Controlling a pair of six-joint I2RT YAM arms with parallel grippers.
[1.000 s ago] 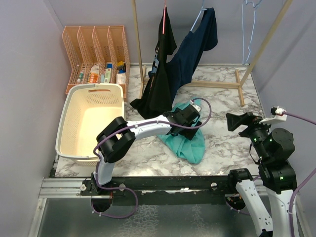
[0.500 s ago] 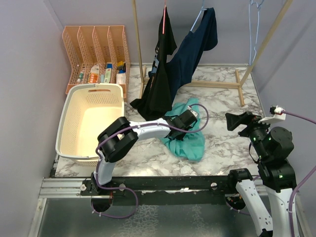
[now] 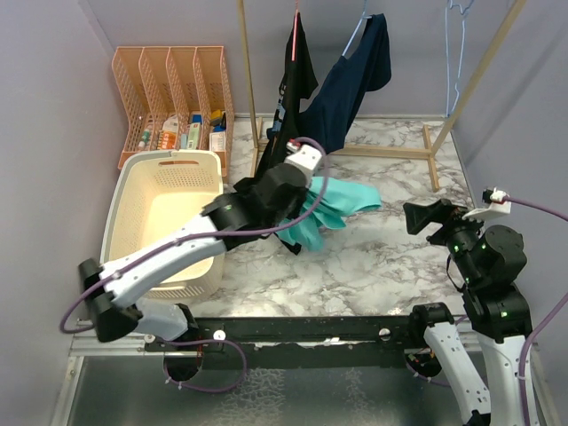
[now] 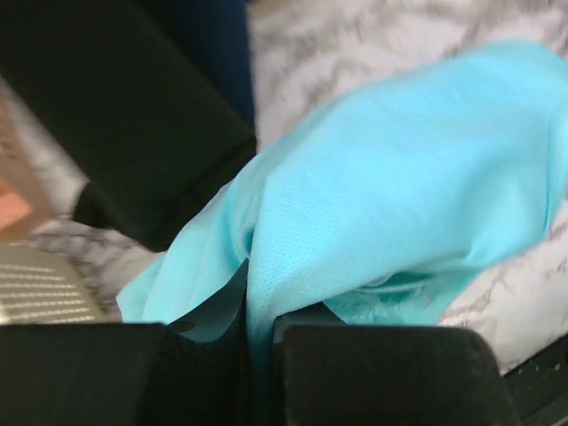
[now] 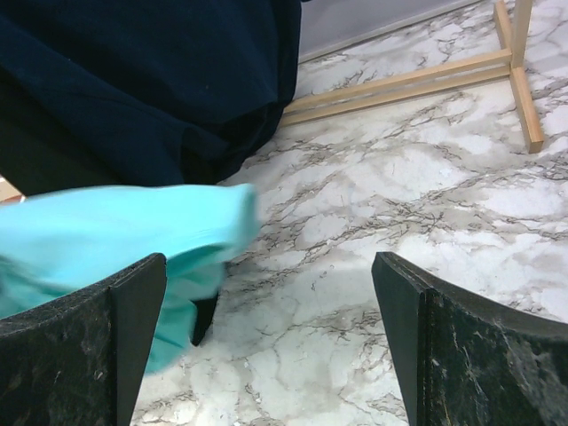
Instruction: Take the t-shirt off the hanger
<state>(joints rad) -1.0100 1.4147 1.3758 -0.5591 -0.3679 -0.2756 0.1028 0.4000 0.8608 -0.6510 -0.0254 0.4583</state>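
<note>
A teal t-shirt [image 3: 342,197] hangs in the air above the marble table, pinched by my left gripper [image 3: 302,197], which is shut on a fold of it. In the left wrist view the cloth [image 4: 390,204] runs down between the closed fingers of the left gripper [image 4: 257,333]. The shirt's loose end [image 5: 106,231] shows at the left of the right wrist view. My right gripper [image 3: 424,217] stands open over the table's right side, and the right wrist view shows the gripper [image 5: 266,275] holding nothing. An empty light-blue hanger [image 3: 457,44] hangs at the back right.
A black shirt [image 3: 288,133] and a navy shirt [image 3: 351,89] hang on the wooden rack [image 3: 248,80] behind my left gripper. A cream laundry basket [image 3: 124,222] stands at the left, an orange file rack [image 3: 173,89] behind it. The rack's wooden foot [image 5: 417,75] lies at the back right.
My left gripper shut on the teal t-shirt and the arm swung up and left, lifting it off the table. The right arm stayed put.
</note>
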